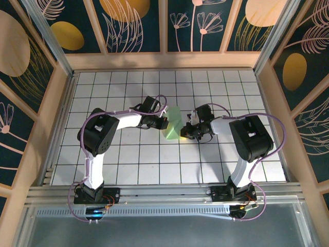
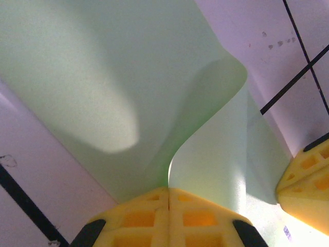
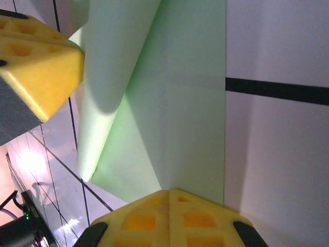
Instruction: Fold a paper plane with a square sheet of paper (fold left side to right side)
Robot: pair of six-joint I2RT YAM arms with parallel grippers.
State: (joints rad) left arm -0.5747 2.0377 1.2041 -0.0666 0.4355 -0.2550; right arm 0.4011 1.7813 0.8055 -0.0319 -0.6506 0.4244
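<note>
The square sheet of paper [image 1: 172, 125] lies between the two tools, directly ahead of each. The left gripper [image 2: 168, 199] has its jaws pressed together on the sheet's near edge, and from that seam the paper's left side curls upward and leans away toward the right gripper [image 3: 168, 199]. The right gripper's jaws are also closed, with the tips at the sheet's opposite edge (pinching or only pressing, I cannot tell). The fold line would run crosswise to the line joining the two tools. The left arm is nearer the raised side, so the carry-over looks like its job.
</note>
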